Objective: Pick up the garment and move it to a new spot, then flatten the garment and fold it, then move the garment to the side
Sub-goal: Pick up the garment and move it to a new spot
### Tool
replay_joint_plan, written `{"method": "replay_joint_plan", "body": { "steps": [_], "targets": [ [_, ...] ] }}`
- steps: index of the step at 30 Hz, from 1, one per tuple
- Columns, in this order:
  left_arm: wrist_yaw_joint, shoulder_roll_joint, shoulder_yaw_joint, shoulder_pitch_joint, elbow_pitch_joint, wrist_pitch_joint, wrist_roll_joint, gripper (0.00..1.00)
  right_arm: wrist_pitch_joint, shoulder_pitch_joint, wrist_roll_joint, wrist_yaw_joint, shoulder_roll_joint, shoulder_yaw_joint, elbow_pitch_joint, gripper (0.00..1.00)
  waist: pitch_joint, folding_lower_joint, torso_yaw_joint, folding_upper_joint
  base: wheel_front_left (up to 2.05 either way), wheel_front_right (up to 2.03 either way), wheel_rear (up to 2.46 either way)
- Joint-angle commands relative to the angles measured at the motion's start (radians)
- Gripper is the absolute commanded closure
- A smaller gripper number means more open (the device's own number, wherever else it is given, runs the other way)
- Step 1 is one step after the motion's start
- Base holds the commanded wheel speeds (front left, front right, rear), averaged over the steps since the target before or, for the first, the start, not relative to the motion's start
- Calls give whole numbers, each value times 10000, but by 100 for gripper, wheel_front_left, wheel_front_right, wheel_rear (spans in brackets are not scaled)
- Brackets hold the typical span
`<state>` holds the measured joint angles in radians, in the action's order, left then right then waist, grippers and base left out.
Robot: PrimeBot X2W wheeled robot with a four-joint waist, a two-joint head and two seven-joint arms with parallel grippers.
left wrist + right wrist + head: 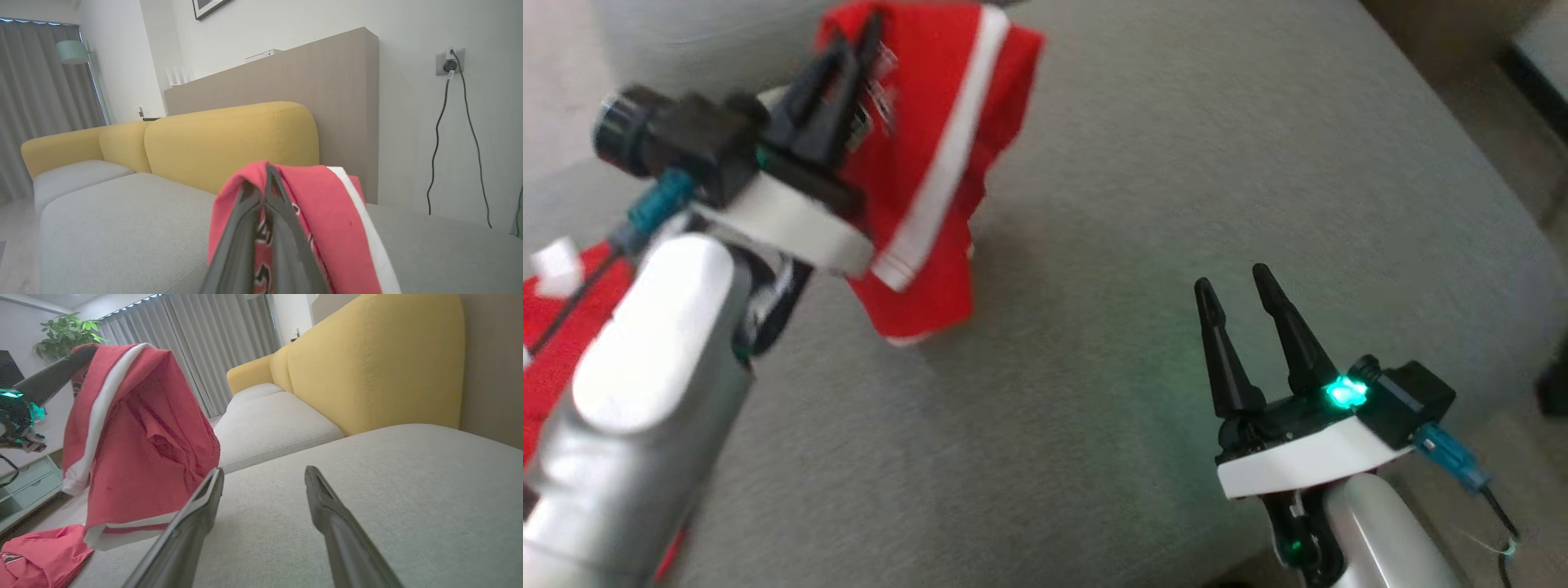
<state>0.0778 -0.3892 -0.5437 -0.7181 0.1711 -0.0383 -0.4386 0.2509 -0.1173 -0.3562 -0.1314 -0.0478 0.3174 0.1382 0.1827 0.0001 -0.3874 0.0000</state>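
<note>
The garment point(931, 163) is red with a white stripe. It hangs in folds from my left gripper point(867, 37), which is raised at the upper left and shut on its top edge. In the left wrist view the fingers point(265, 175) are pinched together with the garment point(327, 212) draped over them. Its lower hem hangs just above the grey sofa cushion point(1176, 163). My right gripper point(1232, 282) is low over the cushion at the lower right, open, with nothing between its fingers point(263, 473). It is apart from the garment point(139, 437).
More red cloth point(41, 555) lies on the cushion's left edge point(564, 327); I cannot tell if it joins the held piece. A yellow backrest point(229, 139) borders the cushion. Beyond are a wooden panel point(327, 81), wall cables point(437, 143) and a low shelf point(28, 486).
</note>
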Motion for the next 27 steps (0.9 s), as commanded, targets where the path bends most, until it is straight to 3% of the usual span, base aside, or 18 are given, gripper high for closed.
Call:
{"method": "replay_joint_plan", "body": {
  "steps": [1,2,3,4,5,12,27],
  "targets": [
    [-86,-152,505,-767,-46,-136,134,100,109,-358,-115,7,-24,247,-397,0,469,-1,-679,0,0,0,0],
    [-112,-86,464,-894,202,-215,218,76,109,-363,-153,7,-24,265,-436,0,520,-1,-784,0,0,0,0],
    [-97,-11,362,-983,457,-261,298,60,109,-361,-187,7,-24,277,-470,0,557,-1,-866,0,0,0,0],
    [-78,70,251,-1035,706,-289,358,20,109,-361,-209,7,-24,297,-498,0,595,-1,-940,0,0,0,0],
    [-49,160,131,-1058,941,-303,394,0,109,-360,-222,7,-24,307,-522,0,621,-1,-993,0,0,0,0],
    [166,346,-151,-1053,1715,-745,252,0,109,-348,-237,7,-24,64,-605,0,613,-1,-784,0,0,0,0],
    [20,-90,-257,-354,1247,-1136,193,0,109,-199,265,7,-24,-421,-305,0,-234,-1,1555,0,0,0,0]
  ]
}}
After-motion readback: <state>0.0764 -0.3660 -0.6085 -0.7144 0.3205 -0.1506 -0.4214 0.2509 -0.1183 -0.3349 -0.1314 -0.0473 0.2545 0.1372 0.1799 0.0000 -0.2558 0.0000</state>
